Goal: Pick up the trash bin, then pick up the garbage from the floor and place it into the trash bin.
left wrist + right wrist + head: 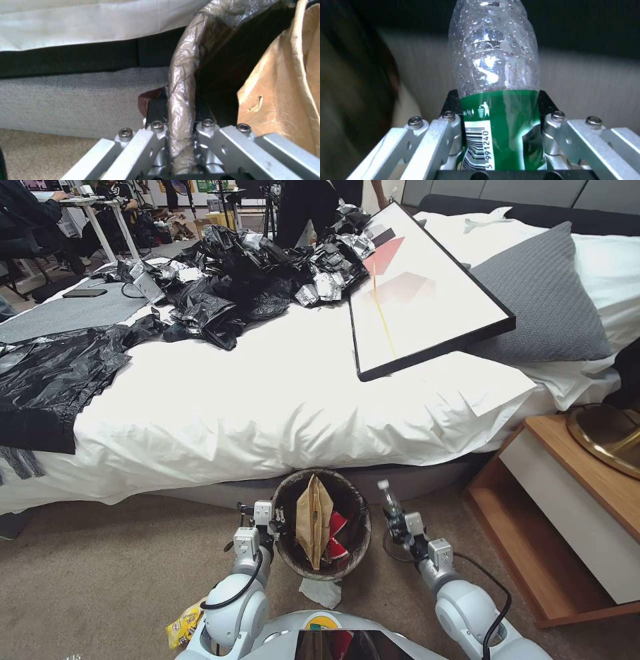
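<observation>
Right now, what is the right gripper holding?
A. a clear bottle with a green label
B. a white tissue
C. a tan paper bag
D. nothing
A: the right gripper has its fingers shut on the clear bottle, beside the trash bin, whose rim the left gripper clamps.

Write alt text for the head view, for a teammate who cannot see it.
The left gripper clamps the rim of the trash bin, which holds a tan paper bag and red carton, while the right gripper holds a clear bottle beside it. White tissue and a yellow wrapper lie on the carpet.
</observation>
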Motion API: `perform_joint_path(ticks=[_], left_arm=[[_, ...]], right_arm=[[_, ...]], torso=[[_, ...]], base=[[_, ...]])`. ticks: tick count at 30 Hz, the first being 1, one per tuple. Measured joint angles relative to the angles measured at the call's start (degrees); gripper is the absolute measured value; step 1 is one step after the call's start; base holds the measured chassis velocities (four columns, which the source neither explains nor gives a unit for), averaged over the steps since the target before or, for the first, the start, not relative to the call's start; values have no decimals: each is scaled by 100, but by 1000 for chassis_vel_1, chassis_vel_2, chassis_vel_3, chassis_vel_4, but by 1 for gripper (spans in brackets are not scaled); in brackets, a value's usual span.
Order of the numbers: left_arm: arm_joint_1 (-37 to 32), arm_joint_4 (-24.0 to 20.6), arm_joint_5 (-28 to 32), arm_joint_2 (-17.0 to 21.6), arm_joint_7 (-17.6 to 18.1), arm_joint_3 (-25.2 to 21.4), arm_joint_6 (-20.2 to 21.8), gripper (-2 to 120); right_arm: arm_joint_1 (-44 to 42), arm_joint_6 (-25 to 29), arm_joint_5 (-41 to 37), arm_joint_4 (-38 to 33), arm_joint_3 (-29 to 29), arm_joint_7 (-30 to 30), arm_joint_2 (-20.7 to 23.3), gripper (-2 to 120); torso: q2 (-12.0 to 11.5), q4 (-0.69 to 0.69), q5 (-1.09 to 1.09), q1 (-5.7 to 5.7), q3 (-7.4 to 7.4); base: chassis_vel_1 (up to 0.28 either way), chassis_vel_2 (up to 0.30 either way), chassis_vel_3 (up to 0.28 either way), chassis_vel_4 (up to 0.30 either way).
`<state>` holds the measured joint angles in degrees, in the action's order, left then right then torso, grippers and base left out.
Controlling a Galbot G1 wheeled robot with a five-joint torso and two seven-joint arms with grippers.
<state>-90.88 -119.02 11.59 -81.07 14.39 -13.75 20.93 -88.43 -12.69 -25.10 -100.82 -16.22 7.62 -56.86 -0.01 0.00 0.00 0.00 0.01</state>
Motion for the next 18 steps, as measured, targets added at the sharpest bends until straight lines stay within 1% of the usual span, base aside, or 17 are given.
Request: perform_joint_path(ticks=[2,3,5,7,8,9,11,13,14,17,18], left_arm=[[0,1,18,6,3,-1,1,3],[0,1,18,6,3,-1,1,3],[0,3,28,7,4,-2,2,3],[0,3,28,7,4,-2,2,3],[-2,6,31,6,4,-2,2,3],[-2,6,31,6,4,-2,2,3],[-5,15,32,2,6,-2,2,3],[-8,25,34,0,7,5,2,3],[-8,25,34,0,7,5,2,3],[-3,55,48,-3,10,14,3,3],[-3,55,48,-3,10,14,3,3]], right_arm=[[-62,408,241,-323,-55,90,-73,29],[-62,408,241,-323,-55,90,-73,29],[-88,709,431,-574,-94,133,-141,29],[-88,709,431,-574,-94,133,-141,29],[-100,976,745,-889,-146,139,-208,29],[-100,976,745,-889,-146,139,-208,29],[-83,1138,988,-1268,-193,132,-268,29],[-68,1312,1129,-1745,-171,45,-338,29],[-68,1312,1129,-1745,-171,45,-338,29],[-78,1683,1516,-2218,-51,-338,-380,29],[-78,1683,1516,-2218,-51,-338,-380,29]], torso=[[0,0,-1,0,0],[0,0,-1,0,0],[0,0,-1,0,-1],[0,0,-1,0,-1],[0,0,-1,0,0],[0,0,-1,0,0],[0,0,-2,0,-1],[0,0,-1,0,-1],[0,0,-1,0,-1],[1,0,1,0,-1],[1,0,1,0,-1]], base=[[0,0,0,0],[0,0,0,0],[0,0,0,0],[0,0,0,0],[0,0,0,0],[0,0,0,0],[0,0,0,0],[0,0,0,0],[0,0,0,0],[0,0,0,0],[0,0,0,0]])
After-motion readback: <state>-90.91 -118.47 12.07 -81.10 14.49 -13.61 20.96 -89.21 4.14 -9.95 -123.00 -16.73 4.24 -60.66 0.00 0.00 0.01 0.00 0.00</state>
